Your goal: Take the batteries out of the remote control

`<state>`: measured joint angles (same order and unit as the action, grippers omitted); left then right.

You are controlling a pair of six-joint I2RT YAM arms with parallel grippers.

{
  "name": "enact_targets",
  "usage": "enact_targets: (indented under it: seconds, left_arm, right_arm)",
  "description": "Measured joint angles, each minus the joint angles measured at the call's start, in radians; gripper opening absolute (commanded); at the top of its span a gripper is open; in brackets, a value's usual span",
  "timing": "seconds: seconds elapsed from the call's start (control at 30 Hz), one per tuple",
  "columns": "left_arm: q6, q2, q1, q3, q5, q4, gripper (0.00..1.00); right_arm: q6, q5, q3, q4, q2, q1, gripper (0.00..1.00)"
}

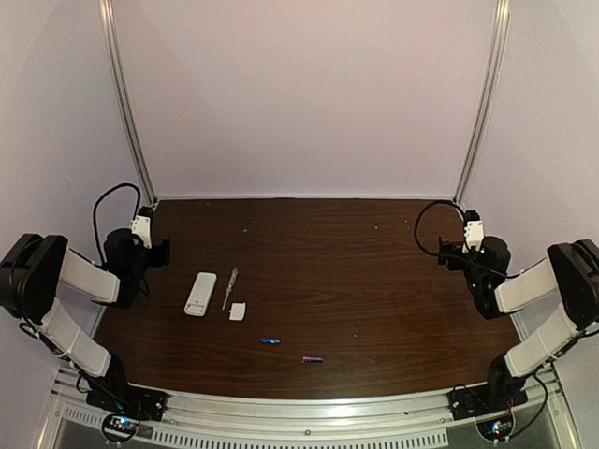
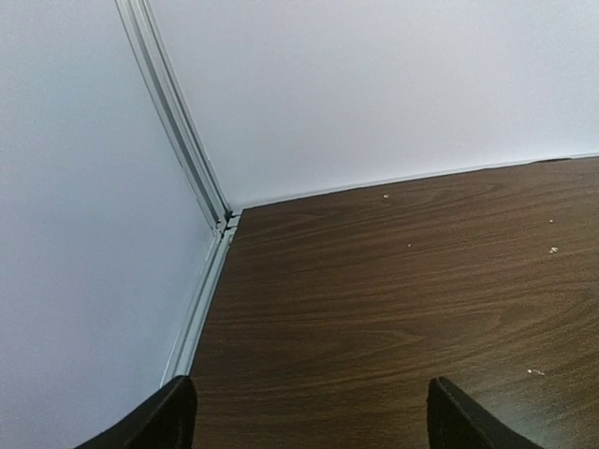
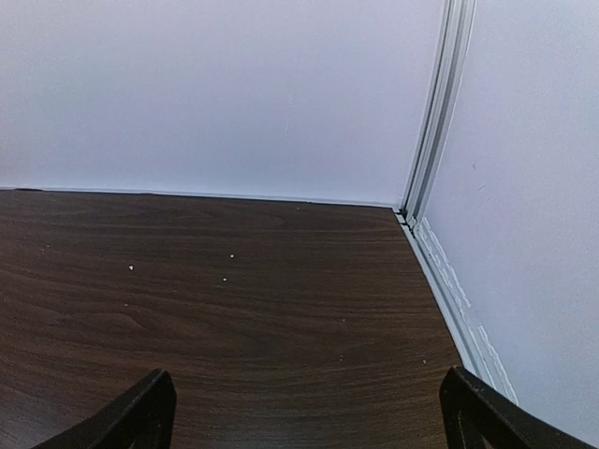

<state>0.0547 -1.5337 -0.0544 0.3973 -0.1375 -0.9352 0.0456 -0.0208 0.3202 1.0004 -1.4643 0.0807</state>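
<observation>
The blue battery [image 1: 270, 341] and purple-pink battery [image 1: 313, 359] lie loose on the tabletop [image 1: 374, 271], long axes left-right, near and right of the remote control [image 1: 200, 293]. The left pincer [image 1: 161, 251], wide open and empty, is nearer; the right pincer [image 1: 447, 254], equally agape, hangs well apart.

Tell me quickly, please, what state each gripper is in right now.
Left gripper: open, holding nothing.
Right gripper: open, holding nothing.
</observation>
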Motion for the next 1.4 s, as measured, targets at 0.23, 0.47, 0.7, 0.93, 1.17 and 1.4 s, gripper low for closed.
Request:
enact_targets:
  seconds: [0.23, 0.47, 0.7, 0.93, 1.17, 1.4]
  left_arm:
    - [-0.023, -0.001, 0.038, -0.053, 0.066, -0.08, 0.92]
    - [-0.024, -0.026, 0.039, -0.127, 0.091, -0.183, 0.97]
    - [-0.024, -0.026, 0.039, -0.127, 0.093, -0.227, 0.97]
    - [-0.024, -0.026, 0.039, -0.127, 0.095, -0.232, 0.97]
    - [-0.024, -0.026, 0.039, -0.127, 0.097, -0.232, 0.97]
    - [-0.024, -0.026, 0.039, -0.127, 0.098, -0.232, 0.97]
  right_arm:
    - [0.0, 0.003, -0.071, 0.158, -0.082, -0.002, 1.0]
    - [-0.016, -0.027, -0.051, 0.176, -0.084, -0.002, 1.0]
    - [-0.019, -0.037, -0.051, 0.181, -0.084, -0.002, 1.0]
    - [-0.019, -0.047, -0.051, 0.182, -0.084, -0.002, 1.0]
    - [-0.019, -0.048, -0.051, 0.183, -0.084, -0.002, 1.0]
    - [-0.019, -0.048, -0.051, 0.183, -0.084, -0.002, 1.0]
